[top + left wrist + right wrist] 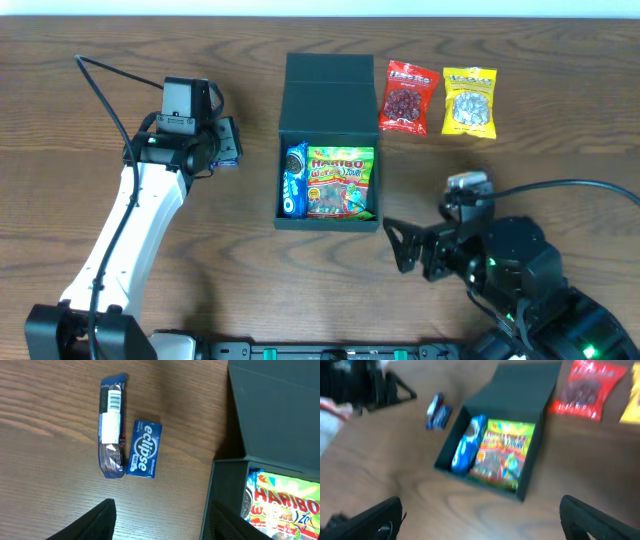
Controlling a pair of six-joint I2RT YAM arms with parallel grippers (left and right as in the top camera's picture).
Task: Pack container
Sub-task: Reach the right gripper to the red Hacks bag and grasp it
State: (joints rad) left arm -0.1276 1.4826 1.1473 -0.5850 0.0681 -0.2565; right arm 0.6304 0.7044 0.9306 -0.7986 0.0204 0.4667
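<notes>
Far left, the white left arm [130, 230] angles up across the bench [40, 200]. Overhead, its wrist covers most of what lies under it, w/ only a sliver of blue showing. Left wrist cam fills that in: a blue wrapped bar [111, 425], barcode up, & a blue Eclipse mints box [144, 449] touching its right side, both flat on the wood, left of the container [326, 224]. Left jaws: spread wide, dark fingers [95, 520] at btm of frame, nothing betw them. Ctr: the container sits open, its flap lid [328, 80] swung back behind it. Inside, an Oreo pkt [296, 180] lies along the left wall & a Haribo bag [343, 185] fills the rest, the two touching. Left wrist cam catches only the box's back-left part w/ the lid, the Oreo pkt's end & the upper part of the Haribo. Right wrist cam, blurred, shows the whole inside at an angle. Right of the lid: a red snack pkt [407, 97], then a yellow snack pkt [469, 102] just beside it, both outside the box. Right wrist cam cuts the yellow one at the frame edge. Lower right, right jaws: wide open & empty, fingers [370, 520] far apart, pointing toward the box's right wall, near but apart from it.
</notes>
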